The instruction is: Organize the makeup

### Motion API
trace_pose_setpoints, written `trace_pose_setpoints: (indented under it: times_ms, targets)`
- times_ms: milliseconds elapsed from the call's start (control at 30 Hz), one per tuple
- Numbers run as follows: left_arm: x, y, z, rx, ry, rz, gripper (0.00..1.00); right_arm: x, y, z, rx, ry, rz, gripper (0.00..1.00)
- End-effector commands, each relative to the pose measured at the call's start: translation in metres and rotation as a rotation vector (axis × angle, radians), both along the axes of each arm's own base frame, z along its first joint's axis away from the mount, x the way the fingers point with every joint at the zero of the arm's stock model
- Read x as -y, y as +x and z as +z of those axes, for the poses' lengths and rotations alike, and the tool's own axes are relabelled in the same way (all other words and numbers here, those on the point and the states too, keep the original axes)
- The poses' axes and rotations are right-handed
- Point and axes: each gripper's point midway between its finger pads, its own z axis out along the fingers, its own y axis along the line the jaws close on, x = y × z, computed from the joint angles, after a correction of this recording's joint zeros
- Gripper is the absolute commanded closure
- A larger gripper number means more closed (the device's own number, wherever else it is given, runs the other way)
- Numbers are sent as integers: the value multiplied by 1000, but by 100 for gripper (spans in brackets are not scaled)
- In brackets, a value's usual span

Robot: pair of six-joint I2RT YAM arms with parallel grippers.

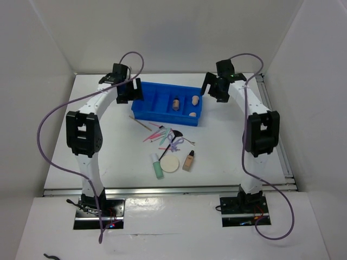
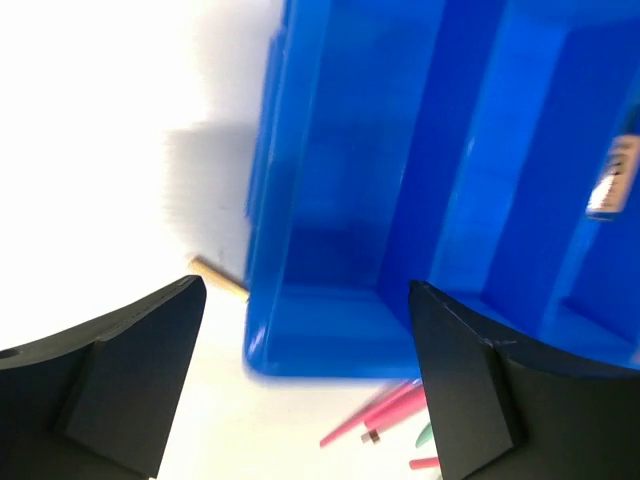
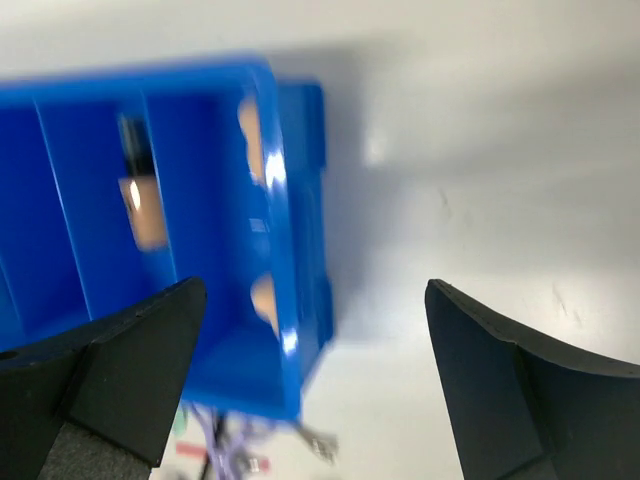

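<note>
The blue tray (image 1: 157, 111) holds a beige dark-capped bottle (image 1: 175, 103) and two peach sponges (image 1: 194, 100) (image 1: 192, 114). On the table in front lie pink and green sticks (image 1: 156, 133), a black brush (image 1: 173, 137), a mint-green tube (image 1: 156, 166), a round cream puff (image 1: 169, 164) and a second beige bottle (image 1: 188, 161). My left gripper (image 1: 130, 91) is open and empty over the tray's left end (image 2: 330, 330). My right gripper (image 1: 214, 88) is open and empty by the tray's right end (image 3: 290, 200). The right wrist view shows the bottle (image 3: 140, 195) and a sponge (image 3: 262, 295).
A thin wooden stick (image 1: 140, 123) lies left of the tray's front corner and also shows in the left wrist view (image 2: 215, 275). A purple looped item (image 1: 176, 144) lies by the brush. White walls enclose the table on three sides.
</note>
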Motion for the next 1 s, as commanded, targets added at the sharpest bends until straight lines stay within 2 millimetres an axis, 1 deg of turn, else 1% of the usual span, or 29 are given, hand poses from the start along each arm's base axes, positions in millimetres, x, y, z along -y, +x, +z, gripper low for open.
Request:
trace_pose_setpoints:
  times_ms: [0,33,67,100,133,167,200,233,267,300,333,367,400,433,467,500,567,600,633,667,700,733,767,800,833,867,900,933,967]
  targets:
    - [-18,0,85,170,43,92,3,-3,-51,46,41,-1,6,2]
    - [-22,-6,91,172,52,117,3,-5,-74,25,-22,-9,15,2]
    - [-23,-19,101,188,61,130,3,-8,-90,39,6,-4,16,2]
    - [-27,-28,105,191,68,157,4,-15,-105,36,-10,10,15,2]
    - [-26,-38,107,191,65,169,4,-33,-126,31,-36,12,56,2]
    - [-19,-53,92,166,63,156,4,-37,-156,21,-77,12,70,2]
    - [-16,-69,107,195,44,168,5,-48,-172,15,-105,41,71,2]
    - [-10,-79,105,193,35,161,6,-67,-193,10,-132,58,120,3]
    - [-1,-103,81,126,47,145,6,-73,-219,-4,-186,74,144,3]
    - [1,-118,89,147,28,183,8,-82,-231,-11,-215,97,136,4]
    - [6,-132,82,130,21,175,8,-92,-245,-18,-239,105,162,4]
    - [18,-156,57,78,25,144,8,-94,-259,-33,-281,102,166,6]
    - [25,-167,53,72,-4,159,9,-101,-261,-36,-285,129,160,6]
    - [30,-181,56,78,-33,149,9,-105,-267,-40,-293,128,173,6]
    - [39,-194,50,63,-40,125,9,-108,-270,-43,-295,126,183,6]
    - [39,-209,35,27,-32,123,9,-108,-274,-49,-310,116,174,7]
    - [45,-223,34,30,-51,107,9,-112,-279,-58,-321,77,180,7]
    - [46,-230,28,15,-52,109,9,-112,-279,-62,-324,61,181,7]
    - [45,-235,26,9,-47,113,9,-110,-284,-72,-344,35,181,8]
    - [50,-238,29,17,-52,94,9,-114,-286,-73,-335,38,194,8]
    - [47,-239,28,21,-45,100,9,-116,-286,-82,-341,44,199,8]
    - [50,-241,28,21,-45,89,9,-119,-291,-88,-360,46,215,12]
    - [49,-243,26,13,-41,89,9,-119,-292,-92,-369,40,214,13]
    - [52,-245,26,12,-41,77,9,-122,-294,-95,-373,35,225,15]
    - [52,-244,23,1,-33,77,9,-119,-297,-106,-403,15,221,15]
    - [52,-244,23,1,-33,77,9,-117,-297,-110,-407,-1,213,17]
    - [54,-248,18,-18,-21,67,9,-118,-299,-113,-414,-8,221,19]
    - [58,-248,21,-11,-26,56,11,-117,-299,-116,-416,-21,215,20]
    - [58,-247,18,-19,-21,56,11,-116,-300,-120,-424,-31,222,22]
